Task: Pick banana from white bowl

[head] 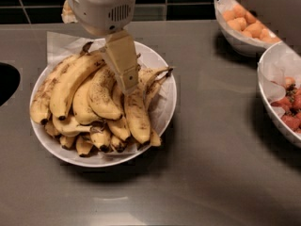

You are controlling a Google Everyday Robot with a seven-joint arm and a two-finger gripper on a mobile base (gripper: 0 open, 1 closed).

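— Camera view puts the end effector (pixel 128 86) over the white bowl (pixel 96 161), then?

— Yes, it hangs down from the rounded white housing (pixel 101 6) at the top, and its beige lower end meets the pile right of centre, at the top of a brown-streaked banana (pixel 138 117).

— Wide or narrow?

— I cannot tell from where I stand.

— And the banana (pixel 75 81) it's meant to get?

— Lying in the bowl, left of the end effector. It is long, plump and mostly clean yellow, slanting down to a black tip at the lower left. A shorter speckled banana (pixel 101 95) lies between the two.

— What's under the fruit?

— Crumpled white paper (pixel 61 44), poking out past the rim at the back.

— Anything else on the worktop (pixel 211 178)?

— Two smaller white bowls well off to the right, one with orange pieces (pixel 244 22) and one with red pieces (pixel 287 114).
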